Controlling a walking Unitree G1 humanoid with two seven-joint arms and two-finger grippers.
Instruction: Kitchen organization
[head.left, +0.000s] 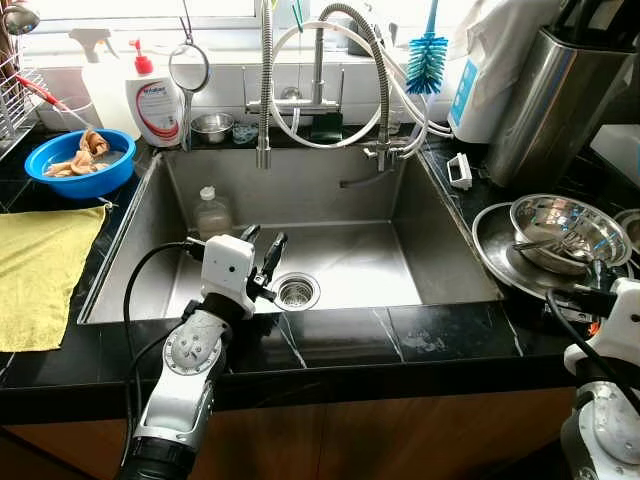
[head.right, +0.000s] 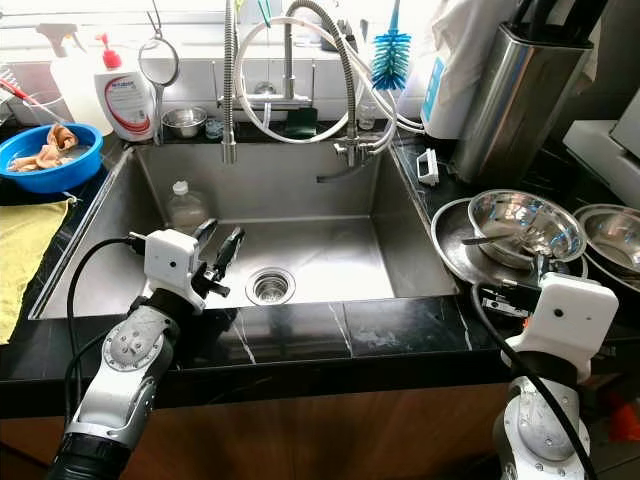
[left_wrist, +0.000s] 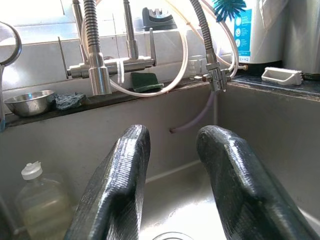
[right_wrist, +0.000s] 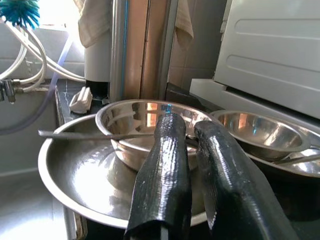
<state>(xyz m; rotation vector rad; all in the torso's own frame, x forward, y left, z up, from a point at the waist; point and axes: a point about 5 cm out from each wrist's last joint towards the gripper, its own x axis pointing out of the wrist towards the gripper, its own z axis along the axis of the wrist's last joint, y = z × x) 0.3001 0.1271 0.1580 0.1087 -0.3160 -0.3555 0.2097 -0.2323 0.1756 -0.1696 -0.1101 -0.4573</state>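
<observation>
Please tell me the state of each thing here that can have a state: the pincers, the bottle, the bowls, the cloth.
Left pincer: open, empty, over the sink.
Right pincer: nearly shut, empty.
Plastic bottle: upright in the sink, cap on.
Steel bowl: upright, utensil resting across it.
Blue bowl: holds scraps.
Yellow cloth: spread flat.

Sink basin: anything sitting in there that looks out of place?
Yes: a small capped plastic bottle stands upright in the sink, at its back left corner, just beyond the open left pincer. Otherwise the basin looks bare around the drain.
</observation>
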